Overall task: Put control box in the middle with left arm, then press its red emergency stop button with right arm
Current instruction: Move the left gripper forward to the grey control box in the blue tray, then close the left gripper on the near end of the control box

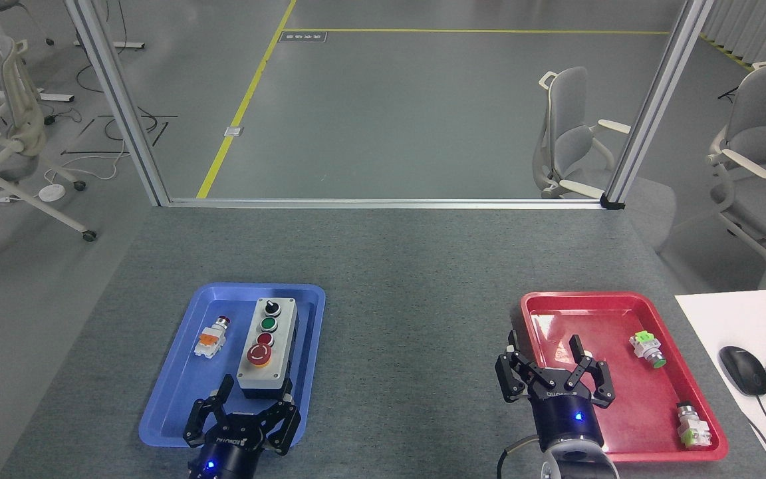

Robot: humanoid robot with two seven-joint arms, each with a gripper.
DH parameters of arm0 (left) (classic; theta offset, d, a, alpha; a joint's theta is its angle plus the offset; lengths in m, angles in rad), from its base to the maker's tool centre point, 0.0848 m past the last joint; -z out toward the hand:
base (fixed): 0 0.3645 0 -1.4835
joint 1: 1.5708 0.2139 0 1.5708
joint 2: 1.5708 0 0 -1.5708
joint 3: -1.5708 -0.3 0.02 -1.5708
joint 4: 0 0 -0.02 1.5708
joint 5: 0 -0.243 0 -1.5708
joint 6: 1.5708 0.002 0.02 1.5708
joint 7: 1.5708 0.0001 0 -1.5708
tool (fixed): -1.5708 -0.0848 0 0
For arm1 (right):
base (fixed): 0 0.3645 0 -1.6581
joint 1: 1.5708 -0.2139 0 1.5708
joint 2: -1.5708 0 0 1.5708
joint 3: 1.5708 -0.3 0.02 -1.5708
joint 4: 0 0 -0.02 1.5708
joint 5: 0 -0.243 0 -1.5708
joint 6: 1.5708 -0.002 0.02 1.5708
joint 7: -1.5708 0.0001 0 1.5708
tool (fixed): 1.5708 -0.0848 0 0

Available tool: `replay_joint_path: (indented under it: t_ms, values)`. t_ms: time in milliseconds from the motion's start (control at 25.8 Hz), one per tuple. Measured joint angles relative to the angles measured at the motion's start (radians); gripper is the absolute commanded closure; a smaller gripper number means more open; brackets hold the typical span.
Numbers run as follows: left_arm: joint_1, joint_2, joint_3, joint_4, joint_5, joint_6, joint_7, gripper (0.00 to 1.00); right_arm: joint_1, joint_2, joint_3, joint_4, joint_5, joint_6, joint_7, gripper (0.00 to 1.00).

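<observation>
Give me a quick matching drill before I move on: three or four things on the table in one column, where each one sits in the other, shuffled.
Things:
1. control box
2. orange-and-white switch
3. left gripper
4. green-capped switch

Places:
A. in the red tray
B. right part of the blue tray
C. over the blue tray's near edge, just short of the box
D. left part of the blue tray

Pairs: 1-B, 2-D, 3-C, 4-A

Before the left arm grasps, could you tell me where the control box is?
In the head view, the control box lies in the blue tray at left, right of a loose orange-white switch.
</observation>
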Motion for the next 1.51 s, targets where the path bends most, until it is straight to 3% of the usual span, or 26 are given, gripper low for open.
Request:
replay_joint_path:
  t_ms: [465, 1239, 1510]
  values:
    - [-0.130, -0.028, -0.006, 0.204, 0.000, 0.028, -0.001, 0.01, 0.036, 0.000, 0.001, -0.035, -0.001, 0.000, 0.000, 0.02]
    - [-0.201, -0.026, -0.006, 0.338, 0.000, 0.030, 0.010, 0.01, 0.043, -0.008, 0.018, -0.057, -0.003, 0.000, 0.002, 0.02]
    - [-0.256, -0.048, -0.007, 0.442, 0.003, 0.029, 0.013, 0.01, 0.042, -0.022, 0.016, -0.058, -0.003, -0.001, 0.000, 0.02]
